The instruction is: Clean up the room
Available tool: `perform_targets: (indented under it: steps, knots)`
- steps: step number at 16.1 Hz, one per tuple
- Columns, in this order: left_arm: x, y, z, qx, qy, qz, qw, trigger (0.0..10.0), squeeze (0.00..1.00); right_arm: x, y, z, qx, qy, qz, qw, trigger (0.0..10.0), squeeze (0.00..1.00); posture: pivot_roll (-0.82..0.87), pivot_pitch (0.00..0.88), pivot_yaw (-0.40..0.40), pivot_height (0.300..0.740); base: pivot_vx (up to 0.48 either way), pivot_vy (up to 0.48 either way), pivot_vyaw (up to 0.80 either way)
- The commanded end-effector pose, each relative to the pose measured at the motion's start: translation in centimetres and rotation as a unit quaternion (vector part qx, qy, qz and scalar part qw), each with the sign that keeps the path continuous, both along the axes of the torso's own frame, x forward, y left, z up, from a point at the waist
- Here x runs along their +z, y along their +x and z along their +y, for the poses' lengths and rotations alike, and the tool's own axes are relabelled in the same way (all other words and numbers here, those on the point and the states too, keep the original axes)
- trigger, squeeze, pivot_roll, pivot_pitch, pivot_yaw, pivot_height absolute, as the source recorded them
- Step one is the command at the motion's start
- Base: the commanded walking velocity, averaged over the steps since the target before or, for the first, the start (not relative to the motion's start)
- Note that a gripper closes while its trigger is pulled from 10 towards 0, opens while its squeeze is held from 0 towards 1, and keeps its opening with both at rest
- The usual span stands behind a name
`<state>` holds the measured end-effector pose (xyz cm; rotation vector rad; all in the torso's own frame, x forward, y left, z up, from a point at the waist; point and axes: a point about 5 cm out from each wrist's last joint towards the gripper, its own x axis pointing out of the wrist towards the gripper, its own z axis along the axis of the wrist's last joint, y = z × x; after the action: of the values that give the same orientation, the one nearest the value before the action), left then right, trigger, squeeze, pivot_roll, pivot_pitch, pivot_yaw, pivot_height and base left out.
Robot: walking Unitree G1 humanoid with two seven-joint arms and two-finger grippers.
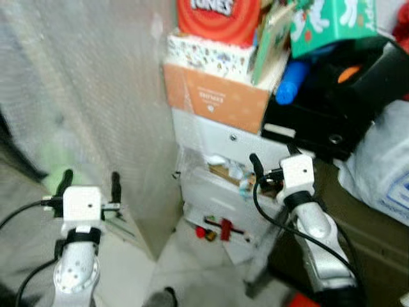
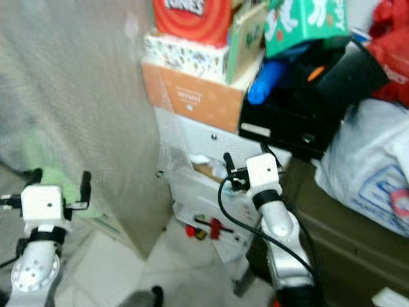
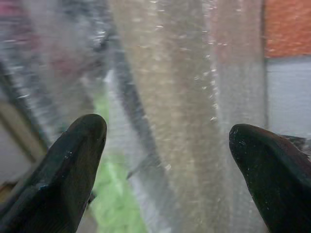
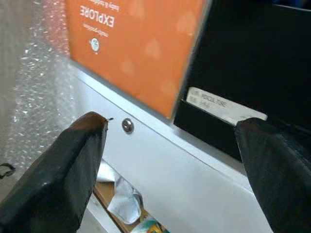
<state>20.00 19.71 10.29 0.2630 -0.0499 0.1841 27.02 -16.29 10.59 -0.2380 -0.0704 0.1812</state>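
My left gripper (image 1: pixel 89 181) hangs nearest me at about 8 o'clock, fingers spread apart and empty, pointing into a sheet of bubble wrap (image 1: pixel 96 96) that drapes down the left side; something green (image 3: pixel 114 199) shows blurred behind the film. At 4 o'clock my right gripper (image 1: pixel 275 163) is raised, its fingers (image 4: pixel 73 170) also wide apart with nothing between them, aimed at a white cabinet (image 4: pixel 160 165) just ahead.

Below that gripper, toward 6 o'clock, a lower shelf holds small red items (image 1: pixel 217 229). The opening above it, at centre, holds crumpled paper and clutter (image 1: pixel 227 171).

On top of the cabinet, at 12 o'clock, sits an orange box (image 1: pixel 214 96), touching a black case (image 1: pixel 319 121) at 2 o'clock. Above the orange box are a patterned white box (image 1: pixel 208 54) and a red tin (image 1: pixel 217 19); a blue bottle (image 1: pixel 291 83) and a green carton (image 1: pixel 329 22) lie toward 1 o'clock. A white plastic bag (image 1: pixel 383 166) slumps at 3 o'clock.
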Motion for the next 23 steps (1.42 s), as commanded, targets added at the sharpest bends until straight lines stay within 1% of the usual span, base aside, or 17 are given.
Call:
perform_targets:
  steps: [1,4,7,9,11,17,23]
  knots:
    - [0.3,-0.2,0.2,0.007,0.011,-0.003,1.0,10.0,0.0,0.4,0.2,-0.1,0.0,0.001,-0.003,1.0,10.0,0.0,-0.02,0.012,-0.026,0.74,0.0,0.0,0.8]
    - [0.1,-0.4,0.4,0.01,0.014,0.002,1.0,10.0,0.0,0.3,0.2,-0.1,0.002,0.002,0.0,1.0,10.0,0.0,-0.02,0.011,-0.027,0.74,0.0,0.0,0.8]
    - [0.3,0.0,0.3,0.011,0.015,-0.001,1.0,10.0,0.0,0.3,0.3,0.1,0.006,-0.003,-0.002,1.0,10.0,0.0,-0.02,0.01,-0.025,0.74,0.0,0.0,0.8]
    - [0.5,0.3,0.0,0.0,0.027,-0.012,1.0,10.0,0.0,0.3,0.3,0.1,0.006,-0.001,-0.002,1.0,10.0,0.0,-0.02,0.0,-0.024,0.74,0.0,0.0,0.8]
    - [0.7,0.7,-0.2,-0.005,0.025,-0.015,1.0,10.0,0.0,0.4,0.5,0.2,0.005,0.001,-0.003,1.0,10.0,0.0,-0.02,0.0,-0.021,0.74,0.0,0.0,0.8]
    - [0.7,1.0,-0.2,-0.009,0.024,-0.018,1.0,10.0,0.0,0.4,0.6,0.2,0.004,0.004,-0.004,1.0,10.0,0.0,-0.02,0.0,-0.022,0.74,0.0,0.0,0.8]
    - [1.0,1.3,-0.8,-0.017,0.027,-0.03,0.999,10.0,0.0,0.6,1.0,0.6,0.009,0.005,-0.008,1.0,10.0,0.0,-0.01,0.0,-0.022,0.74,0.0,0.0,0.8]
